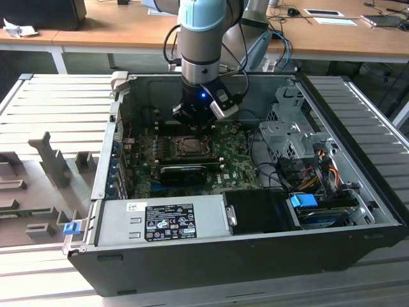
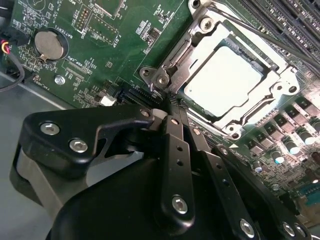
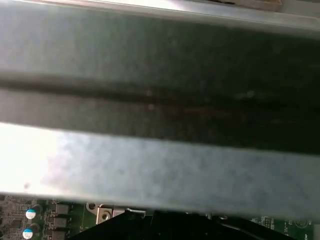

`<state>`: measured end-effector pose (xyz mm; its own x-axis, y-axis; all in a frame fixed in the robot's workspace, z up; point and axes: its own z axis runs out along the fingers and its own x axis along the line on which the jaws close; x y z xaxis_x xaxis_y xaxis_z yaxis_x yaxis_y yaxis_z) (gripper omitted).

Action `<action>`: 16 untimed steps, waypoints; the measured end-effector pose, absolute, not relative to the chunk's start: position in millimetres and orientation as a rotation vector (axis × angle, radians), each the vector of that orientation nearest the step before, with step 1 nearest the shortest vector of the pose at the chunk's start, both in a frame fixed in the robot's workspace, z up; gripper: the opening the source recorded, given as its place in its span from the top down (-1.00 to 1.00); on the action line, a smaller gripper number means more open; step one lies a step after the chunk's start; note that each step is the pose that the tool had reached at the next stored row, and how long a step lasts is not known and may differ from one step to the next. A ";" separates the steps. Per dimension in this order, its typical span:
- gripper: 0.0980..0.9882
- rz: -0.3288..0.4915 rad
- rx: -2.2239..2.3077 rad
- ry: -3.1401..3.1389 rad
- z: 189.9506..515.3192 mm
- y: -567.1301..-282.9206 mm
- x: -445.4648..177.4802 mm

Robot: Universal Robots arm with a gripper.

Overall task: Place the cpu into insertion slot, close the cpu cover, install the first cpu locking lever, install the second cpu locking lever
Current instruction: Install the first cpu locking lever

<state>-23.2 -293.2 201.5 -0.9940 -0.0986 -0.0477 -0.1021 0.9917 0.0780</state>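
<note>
The cpu (image 2: 226,82) lies flat in the insertion slot (image 2: 280,82), pale silver face up. The cpu cover (image 2: 199,46) is down over it, framing the chip through its window. A thin metal locking lever (image 2: 260,34) runs along the far side of the socket. My gripper (image 2: 169,109) is shut, its black fingers (image 2: 176,150) pressed together with the tips just off the socket's corner, next to a small lever end (image 2: 156,93). In the exterior view the gripper (image 1: 193,120) hangs low over the green motherboard (image 1: 239,160), just behind the socket (image 1: 190,147).
The open computer case (image 1: 211,262) surrounds the board. A long black card (image 1: 185,171) lies in front of the socket, a silver power supply (image 1: 163,220) at the front, drive cages and cables (image 1: 307,160) at the exterior view's right. A coin battery (image 2: 49,44) sits nearby. The case wall (image 3: 160,150) is close.
</note>
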 end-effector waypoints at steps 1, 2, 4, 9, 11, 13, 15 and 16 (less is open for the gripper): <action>0.98 0.124 -0.156 3.092 201.1 -293.2 -23.2; 0.98 0.123 -0.156 3.092 200.7 -293.3 -23.2; 0.98 0.130 -0.155 3.091 200.5 -293.4 -23.3; 0.98 0.141 -0.155 3.089 202.6 -293.0 -23.0; 0.98 0.139 -0.155 3.090 210.1 -293.2 -23.1; 0.98 0.139 -0.155 3.090 216.3 -293.2 -23.1; 0.98 0.139 -0.155 3.090 216.9 -294.8 -23.1; 0.98 0.139 -0.155 3.090 216.9 -295.2 -23.1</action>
<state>-23.1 -295.2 216.9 -0.9940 -0.0981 -0.0487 -0.1021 0.9909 0.0874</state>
